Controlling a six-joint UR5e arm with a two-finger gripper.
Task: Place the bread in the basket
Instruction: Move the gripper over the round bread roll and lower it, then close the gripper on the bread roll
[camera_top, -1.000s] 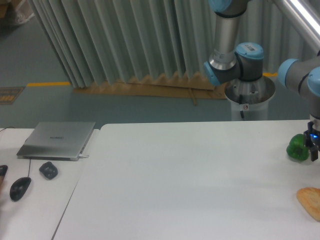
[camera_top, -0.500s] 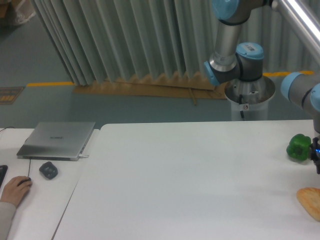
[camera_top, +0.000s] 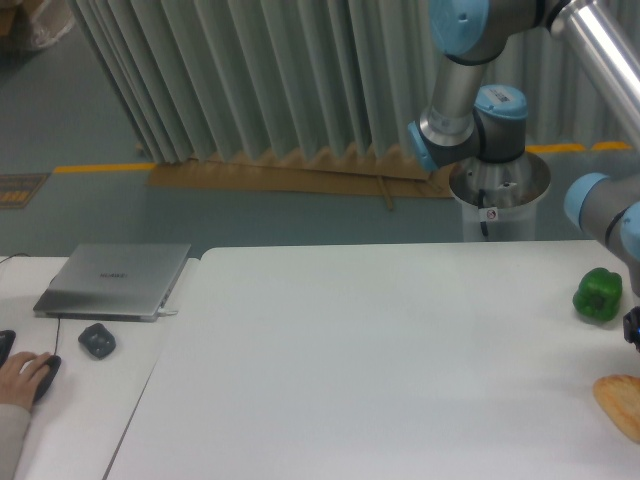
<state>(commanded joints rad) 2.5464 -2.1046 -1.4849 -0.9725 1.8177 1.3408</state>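
tool mostly out of frame, opening unclear, between green pepper and bread.

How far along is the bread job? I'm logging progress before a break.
Nothing looks done yet: the bread lies on the table at the right edge, ungrasped. In hand: the arm is near it, but the gripper is mostly cut off by the frame, so its fingers can't be judged. The green pepper sits just behind. Left: grasp, carry and place; no basket is in view.
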